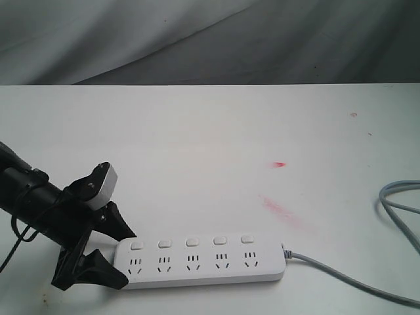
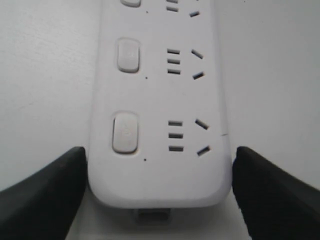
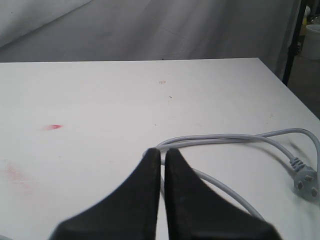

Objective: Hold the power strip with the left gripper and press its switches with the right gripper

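The power strip lies flat near the front of the table, its long axis running across, the switches along its far edge. The left gripper brackets its left end with fingers pressed against each long side, seemingly clamped. The right gripper, pinched closed and empty, hangs over the cable beyond the strip's right end, so pressing calls for a reach leftward.

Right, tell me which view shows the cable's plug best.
The right wrist view: the grey plug lies in plain sight. The exterior view shows only cable, no plug; the left wrist view shows neither.
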`<move>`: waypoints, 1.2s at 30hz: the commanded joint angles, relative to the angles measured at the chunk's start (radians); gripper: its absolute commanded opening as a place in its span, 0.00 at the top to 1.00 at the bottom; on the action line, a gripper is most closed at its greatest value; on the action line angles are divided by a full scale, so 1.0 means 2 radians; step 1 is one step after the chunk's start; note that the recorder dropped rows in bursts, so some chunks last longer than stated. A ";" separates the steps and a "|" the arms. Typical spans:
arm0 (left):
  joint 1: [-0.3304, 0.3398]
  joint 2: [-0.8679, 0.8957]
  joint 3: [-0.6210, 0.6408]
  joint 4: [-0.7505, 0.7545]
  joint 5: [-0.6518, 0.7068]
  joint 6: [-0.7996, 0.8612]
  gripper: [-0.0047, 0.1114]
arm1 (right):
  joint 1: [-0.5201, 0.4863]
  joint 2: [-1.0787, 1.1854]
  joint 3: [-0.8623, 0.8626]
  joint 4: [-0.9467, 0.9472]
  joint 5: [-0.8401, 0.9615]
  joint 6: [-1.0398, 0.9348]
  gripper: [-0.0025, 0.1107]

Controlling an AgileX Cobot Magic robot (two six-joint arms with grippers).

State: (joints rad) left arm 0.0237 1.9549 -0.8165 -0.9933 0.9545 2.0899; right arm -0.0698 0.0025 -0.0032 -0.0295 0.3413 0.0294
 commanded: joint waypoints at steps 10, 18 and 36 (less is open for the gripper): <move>-0.003 0.001 0.000 -0.006 0.005 0.003 0.41 | -0.005 -0.001 0.002 -0.015 -0.003 0.000 0.95; -0.003 0.001 0.000 -0.006 0.005 0.003 0.41 | -0.005 -0.001 0.002 -0.050 -0.209 0.000 0.95; -0.003 0.001 0.000 -0.006 0.005 0.003 0.41 | -0.005 0.071 -0.149 0.037 -0.090 0.233 0.95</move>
State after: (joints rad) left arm 0.0237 1.9549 -0.8165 -0.9933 0.9545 2.0899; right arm -0.0698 0.0708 -0.2378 0.0428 0.0679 0.5169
